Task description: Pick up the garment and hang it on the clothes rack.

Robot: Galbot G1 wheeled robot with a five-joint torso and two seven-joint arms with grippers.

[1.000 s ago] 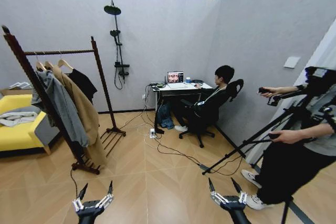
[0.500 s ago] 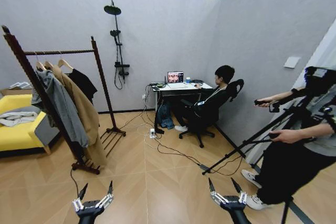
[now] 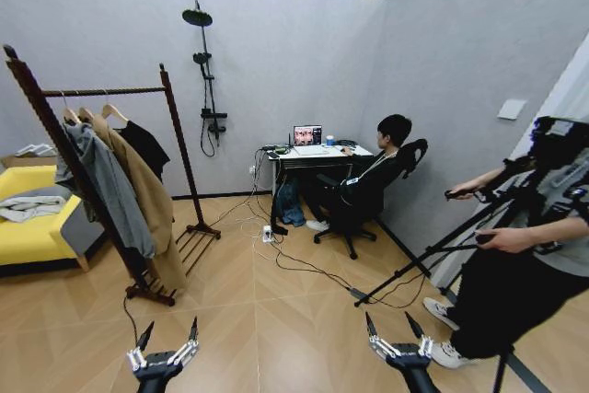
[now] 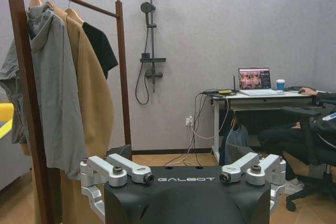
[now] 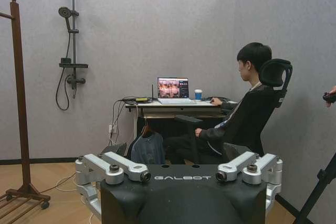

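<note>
Head view: both grippers idle low over the floor, nothing moved since before.
Left gripper (image 3: 167, 336) and right gripper (image 3: 395, 329) stand spread wide, holding nothing, unchanged from the earlier frames. The garment (image 3: 145, 147) hangs on the rack (image 3: 179, 144) beside the tan coat (image 3: 145, 195).

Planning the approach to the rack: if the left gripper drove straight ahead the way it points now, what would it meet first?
Probably the bare back wall between the clothes rack and the desk; the left gripper, open, points right of the rack, so depth is uncertain.
</note>
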